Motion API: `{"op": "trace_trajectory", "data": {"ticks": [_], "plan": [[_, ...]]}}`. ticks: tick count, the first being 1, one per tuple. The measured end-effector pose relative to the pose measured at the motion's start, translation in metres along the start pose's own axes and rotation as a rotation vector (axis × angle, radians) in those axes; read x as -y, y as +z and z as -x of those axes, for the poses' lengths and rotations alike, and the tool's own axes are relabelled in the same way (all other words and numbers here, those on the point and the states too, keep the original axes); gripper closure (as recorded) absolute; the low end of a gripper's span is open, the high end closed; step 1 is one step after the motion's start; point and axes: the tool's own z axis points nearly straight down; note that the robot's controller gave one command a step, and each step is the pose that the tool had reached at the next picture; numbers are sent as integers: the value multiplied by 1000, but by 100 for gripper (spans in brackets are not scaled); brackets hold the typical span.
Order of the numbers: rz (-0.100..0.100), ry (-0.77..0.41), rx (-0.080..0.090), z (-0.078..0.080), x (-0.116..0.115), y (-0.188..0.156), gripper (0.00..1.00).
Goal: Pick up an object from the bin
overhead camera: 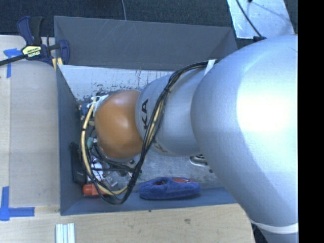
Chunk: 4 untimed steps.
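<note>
Arm (243, 110) | orange cover (116, 123) masks left of bin (152, 44) | blue slipper (169, 188) unobstructed

Bin (142, 39): grey sheet metal, walls matt and even. Bin floor (119, 80): paler, scuffed, with dark scratch marks. Arm casing (243, 120): smooth silver-grey shell with a soft sheen. Orange cover (116, 123): smooth, slightly glossy dome. Cables (143, 151): black and yellow sheathing, smooth. Blue slipper-shaped thing (167, 188): looks soft, cloth-like, matt.
</note>
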Motion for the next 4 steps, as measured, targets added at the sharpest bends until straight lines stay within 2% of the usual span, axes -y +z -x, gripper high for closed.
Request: {"op": "trace_trajectory", "data": {"ticks": [1, 2, 4], "plan": [[-5, -730, -1, 11, 10, -1, 0], [1, -731, -1, 11, 6, 0, 100], [1, -724, 2, 14, 6, -66, 100]]}}
